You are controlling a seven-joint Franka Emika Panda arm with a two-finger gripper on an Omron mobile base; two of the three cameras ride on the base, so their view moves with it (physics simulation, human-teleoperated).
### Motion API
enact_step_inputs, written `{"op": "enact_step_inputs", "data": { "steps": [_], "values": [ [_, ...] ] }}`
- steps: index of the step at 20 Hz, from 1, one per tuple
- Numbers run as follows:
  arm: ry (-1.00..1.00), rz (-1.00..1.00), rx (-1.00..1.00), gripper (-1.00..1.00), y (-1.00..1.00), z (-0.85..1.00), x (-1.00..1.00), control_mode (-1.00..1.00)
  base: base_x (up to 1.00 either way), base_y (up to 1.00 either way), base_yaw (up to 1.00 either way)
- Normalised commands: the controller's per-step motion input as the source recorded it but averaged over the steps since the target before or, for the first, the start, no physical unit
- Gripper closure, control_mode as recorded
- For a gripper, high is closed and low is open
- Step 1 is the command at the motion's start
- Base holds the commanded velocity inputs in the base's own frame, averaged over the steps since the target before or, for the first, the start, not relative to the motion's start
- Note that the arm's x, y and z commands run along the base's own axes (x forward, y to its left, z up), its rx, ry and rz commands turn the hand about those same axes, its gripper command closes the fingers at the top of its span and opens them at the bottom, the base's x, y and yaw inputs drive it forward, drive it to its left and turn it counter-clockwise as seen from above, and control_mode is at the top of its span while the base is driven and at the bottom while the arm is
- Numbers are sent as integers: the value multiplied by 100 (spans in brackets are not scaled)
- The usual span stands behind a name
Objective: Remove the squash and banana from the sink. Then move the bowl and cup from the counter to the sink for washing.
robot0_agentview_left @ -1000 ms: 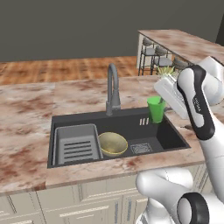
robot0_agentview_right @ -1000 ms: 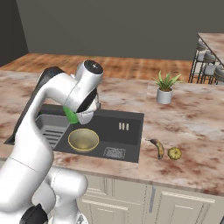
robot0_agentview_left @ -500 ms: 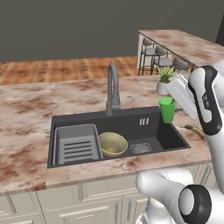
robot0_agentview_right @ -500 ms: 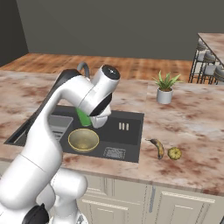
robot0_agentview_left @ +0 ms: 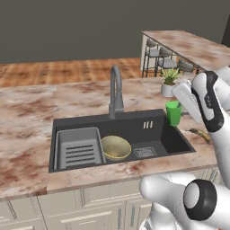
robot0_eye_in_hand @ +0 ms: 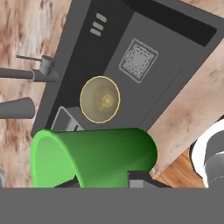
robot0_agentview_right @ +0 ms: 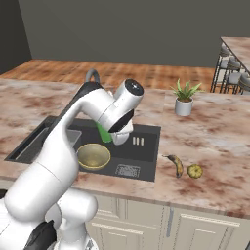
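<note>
Gripper [robot0_eye_in_hand: 103,181] clamps the green cup [robot0_eye_in_hand: 94,157] above the sink [robot0_agentview_left: 155,128], right of frame; early release risks striking the bowl [robot0_agentview_left: 116,147].

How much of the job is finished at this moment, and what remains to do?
Done: the banana and the squash lie on the counter right of the sink, and the bowl sits in the basin. In hand: the gripper is shut on the green cup, holding it above the sink's right end. Left: lower the cup into the basin and release it.
</note>
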Motion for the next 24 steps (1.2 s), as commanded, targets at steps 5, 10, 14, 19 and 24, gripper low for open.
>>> {"op": "enact_step_inputs", "data": {
  "steps": [5,10,14,19,24],
  "values": [
    [0,-6,2,100,-19,-26,39,-100,0,0,0],
    [0,-3,6,100,-14,-26,38,-100,0,0,0],
    [0,-2,10,100,-3,-25,37,-100,0,0,0],
    [0,-2,10,100,-1,-23,40,-100,0,0,0],
    [0,-1,3,100,0,-22,39,-100,0,0,0]
  ]
}}
